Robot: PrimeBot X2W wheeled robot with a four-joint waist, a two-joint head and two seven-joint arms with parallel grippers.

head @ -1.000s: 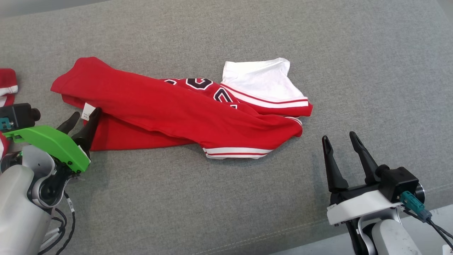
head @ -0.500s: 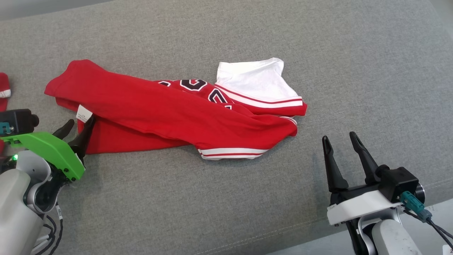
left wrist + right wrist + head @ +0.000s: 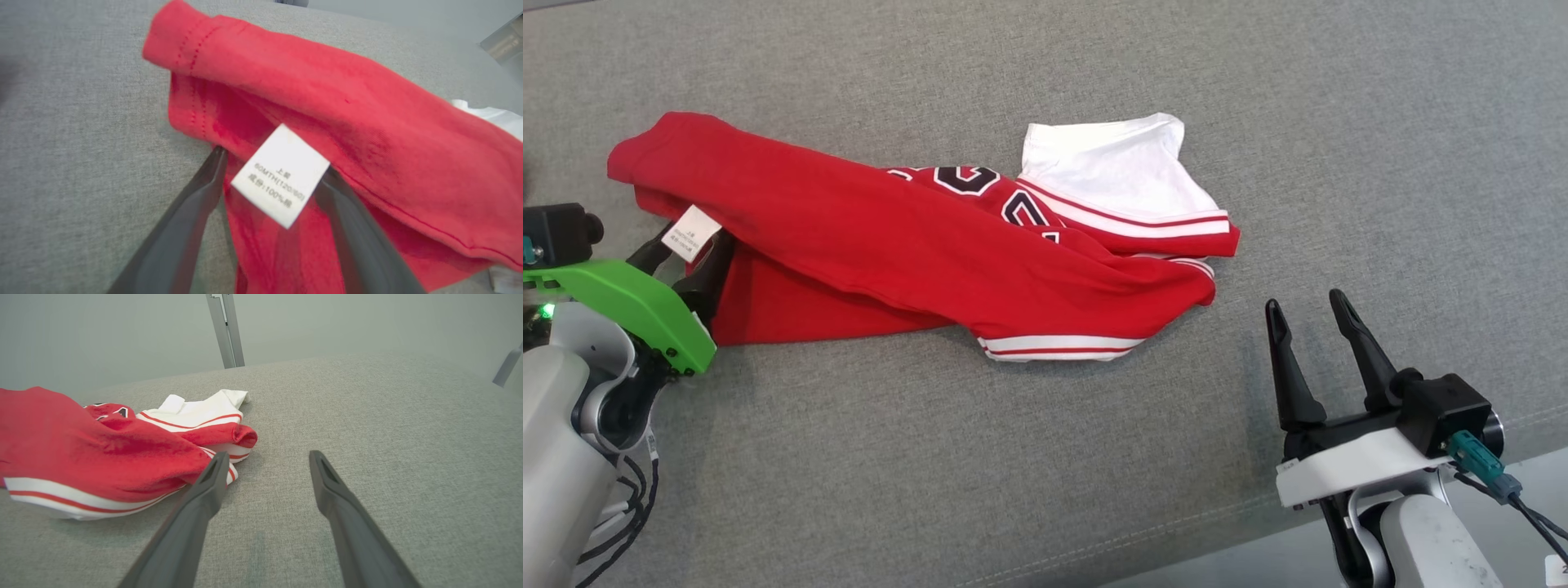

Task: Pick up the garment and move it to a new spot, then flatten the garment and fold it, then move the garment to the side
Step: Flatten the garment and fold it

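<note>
Grey fabric surface (image 3: pixel 1045 457), with red garment (image 3: pixel 890 253) crumpled near its middle, white label (image 3: pixel 689 233) at garment's 9 o'clock between wide-spread fingers of left gripper (image 3: pixel 697 245), not pinched, and right gripper (image 3: pixel 1304 300) at 4 o'clock, equally wide, holding nothing.

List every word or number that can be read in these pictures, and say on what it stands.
"60MTH(120/60)": middle line of the white care label on the red garment, slightly blurred.
"成份:100%棉": bottom line of that label; the top line reads "上装".
The black figures on the garment's chest are half hidden by a fold: not readable.
</note>
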